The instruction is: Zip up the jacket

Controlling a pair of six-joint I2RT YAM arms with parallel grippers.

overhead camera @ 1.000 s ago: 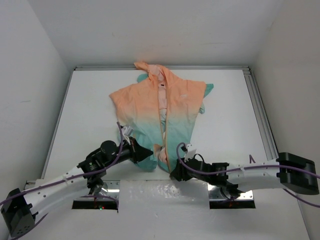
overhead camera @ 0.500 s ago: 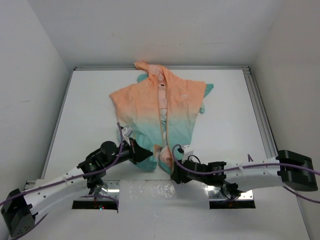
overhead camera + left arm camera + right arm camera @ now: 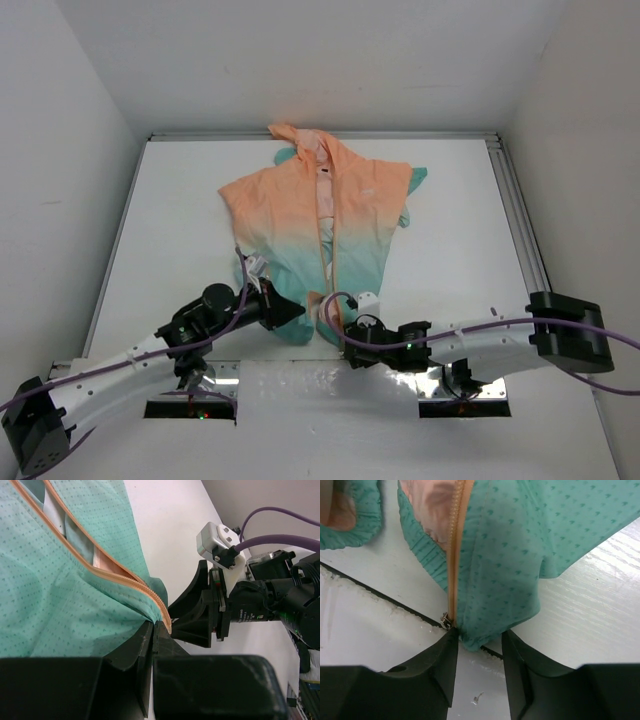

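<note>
The peach-to-teal hooded jacket [image 3: 345, 215] is lying open mid-frame on the white surface [image 3: 180, 200]. Left fingers [image 3: 132, 652] are pinching its hem; right fingers [image 3: 442, 662], spread, are flanking the bottom end of the orange zipper [image 3: 454, 555], its slider indistinct.

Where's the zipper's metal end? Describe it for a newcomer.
On the white table, follow the jacket's orange zipper down to the teal hem at the near edge. At the tape's bottom tip, beside the right gripper, sits a tiny dark metal piece, the only metal there.
</note>
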